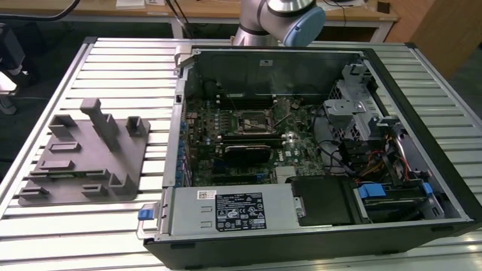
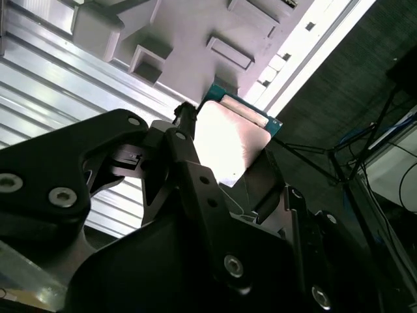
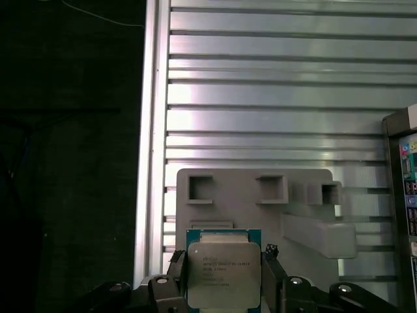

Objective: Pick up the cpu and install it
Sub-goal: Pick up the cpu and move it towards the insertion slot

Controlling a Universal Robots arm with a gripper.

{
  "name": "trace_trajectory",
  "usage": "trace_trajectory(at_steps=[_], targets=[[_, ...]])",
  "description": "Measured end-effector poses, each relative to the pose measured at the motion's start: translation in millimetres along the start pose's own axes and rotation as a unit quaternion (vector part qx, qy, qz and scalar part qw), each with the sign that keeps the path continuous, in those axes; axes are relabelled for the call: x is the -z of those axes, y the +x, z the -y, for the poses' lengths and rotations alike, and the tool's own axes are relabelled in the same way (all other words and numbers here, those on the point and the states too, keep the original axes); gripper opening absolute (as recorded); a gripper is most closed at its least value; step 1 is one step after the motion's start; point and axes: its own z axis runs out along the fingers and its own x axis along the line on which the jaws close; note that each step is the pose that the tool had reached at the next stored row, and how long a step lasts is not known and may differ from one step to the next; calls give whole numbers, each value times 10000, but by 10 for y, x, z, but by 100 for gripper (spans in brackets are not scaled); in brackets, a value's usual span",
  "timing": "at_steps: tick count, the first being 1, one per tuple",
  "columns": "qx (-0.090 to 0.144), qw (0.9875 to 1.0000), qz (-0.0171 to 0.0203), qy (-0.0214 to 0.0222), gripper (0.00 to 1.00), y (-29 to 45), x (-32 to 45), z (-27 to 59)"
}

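The pincer [image 3: 224,282] is about half open around the cpu [image 3: 223,266], its black fingers [image 3: 177,263] pressing two opposite edges of the chip. The silvery lid faces the camera in the first wrist view. In the second wrist view the pincer [image 2: 226,160] grips the same cpu [image 2: 229,137], whose lid shines brightly and whose thin green edge shows along one side. The chip is held up off the grey holder [image 3: 251,203], a flat moulded block with square pockets and raised stubs that lies behind it in both wrist views [image 2: 186,29]. That holder rests on the ribbed metal bench [image 3: 273,98], close to one long edge of it. In the exterior view the holder [image 1: 79,161] sits on the bench [image 1: 45,226], and an open computer case [image 1: 226,217] lies just beside the holder, on the exterior view's right. Inside the case, further from the holder, is the circuit board with its square socket [image 1: 252,119]. The arm [image 1: 275,17] stands beyond the case.
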Motion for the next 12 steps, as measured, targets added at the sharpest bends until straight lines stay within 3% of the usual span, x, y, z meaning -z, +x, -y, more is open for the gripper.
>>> trace_trajectory(at_steps=[12], targets=[[-2, 10000, 0, -69, 54, -4, 157, -26]])
